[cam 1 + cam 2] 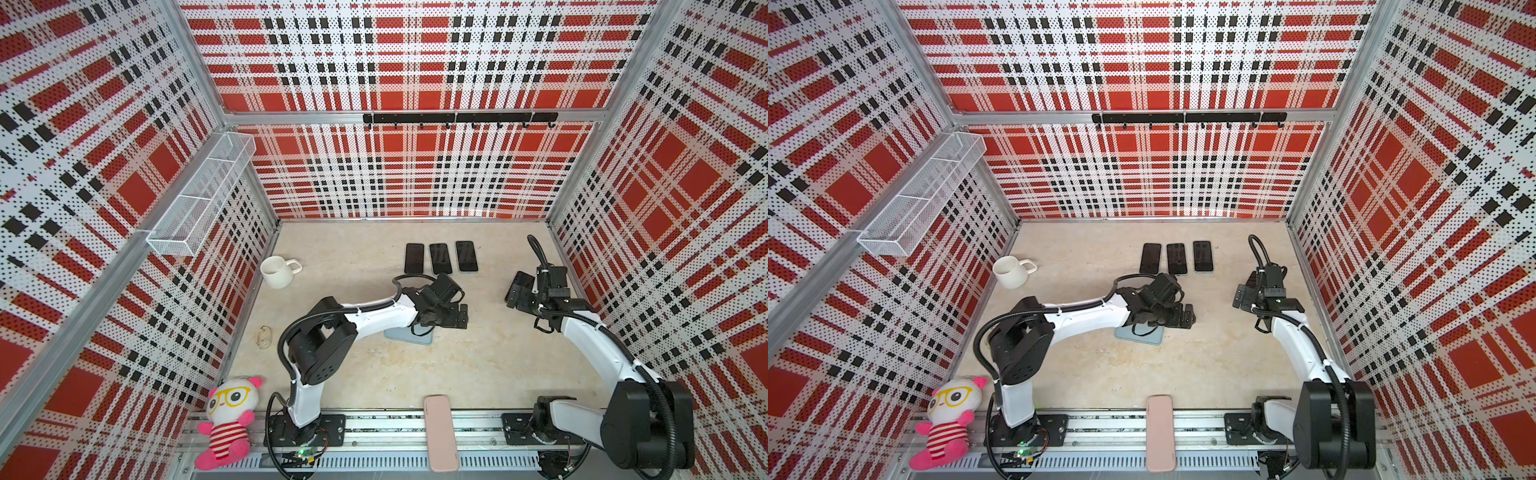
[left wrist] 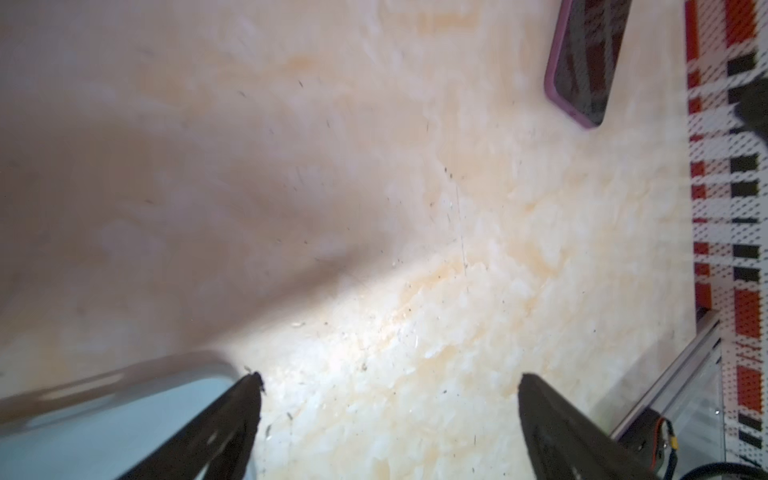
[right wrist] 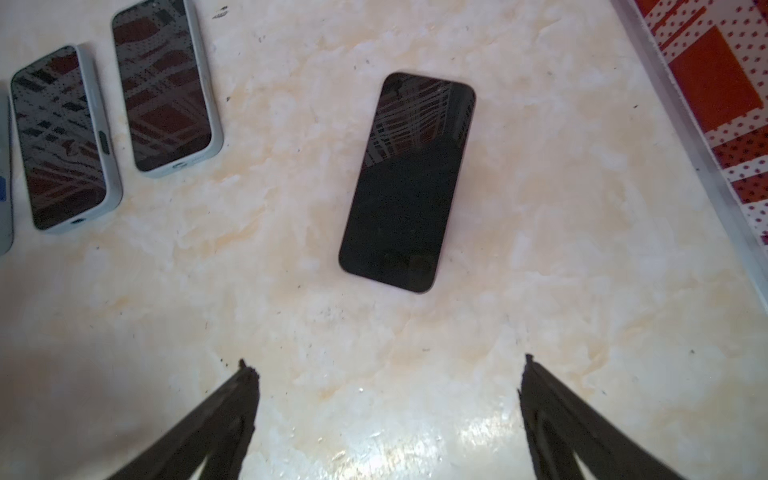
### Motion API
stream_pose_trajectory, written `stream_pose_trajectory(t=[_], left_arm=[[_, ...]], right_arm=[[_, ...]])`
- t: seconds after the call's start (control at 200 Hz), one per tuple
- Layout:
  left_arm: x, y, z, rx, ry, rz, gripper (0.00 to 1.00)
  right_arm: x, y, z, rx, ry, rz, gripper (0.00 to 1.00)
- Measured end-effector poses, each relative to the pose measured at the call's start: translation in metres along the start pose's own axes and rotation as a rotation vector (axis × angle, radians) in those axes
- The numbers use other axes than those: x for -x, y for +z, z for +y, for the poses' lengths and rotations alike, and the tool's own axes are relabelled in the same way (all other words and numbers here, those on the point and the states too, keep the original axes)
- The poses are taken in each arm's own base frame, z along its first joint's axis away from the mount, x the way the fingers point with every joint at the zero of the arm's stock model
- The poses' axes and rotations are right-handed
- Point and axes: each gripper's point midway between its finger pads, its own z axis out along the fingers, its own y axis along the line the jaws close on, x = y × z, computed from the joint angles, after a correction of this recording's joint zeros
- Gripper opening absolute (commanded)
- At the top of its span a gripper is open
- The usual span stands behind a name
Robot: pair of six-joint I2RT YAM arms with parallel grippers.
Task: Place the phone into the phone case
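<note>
worktop (image 1: 374, 374): pale marbled slab; task things sat centre and right.
left arm: reached to mid-worktop, over the phone case.
left pincer (image 2: 390, 415): wide, nothing between the jaws; one finger (image 2: 232, 419) overlapped the case's corner in the wrist view, contact couldn't be told.
right pincer (image 3: 386, 395): wide and empty, above bare worktop at the right side.
phone case (image 1: 399, 337): light blue-grey, flat, open side up, centre of the worktop, partly hidden under the left wrist in both top views.
phone (image 3: 407, 183): bare black slab, screen up, flat on the right part of the worktop, right of the far row; in the top views it couldn't be separated from the right pincer.
key relation: phone lay straight ahead of the right pincer's tips, apart from them; long axis ran roughly along the pincer's reach, slightly tilted, so the jaw gap crossed its short width.
nearer arm: right, clearly; the left sat at the case, well apart from the phone.
cased phones (image 1: 440, 258): three in a far row, already in cases, probably not the target.
writing: none readable; no brand or label seen, screens showed only plaid reflections.
</note>
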Motion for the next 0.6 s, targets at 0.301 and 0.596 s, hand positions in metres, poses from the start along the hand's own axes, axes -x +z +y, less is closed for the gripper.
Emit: stream_pose_trajectory(t=[0.301, 0.596], left_arm=[[0.037, -0.068, 0.066, 0.049, -0.055, -0.247, 0.96], [0.019, -0.091, 0.136, 0.113, -0.162, -0.318, 0.95]], right_arm=[[0.027, 0.039, -0.004, -0.027, 0.027, 0.091, 0.98], [0.036, 0.083, -0.011, -0.045, 0.065, 0.198, 1.0]])
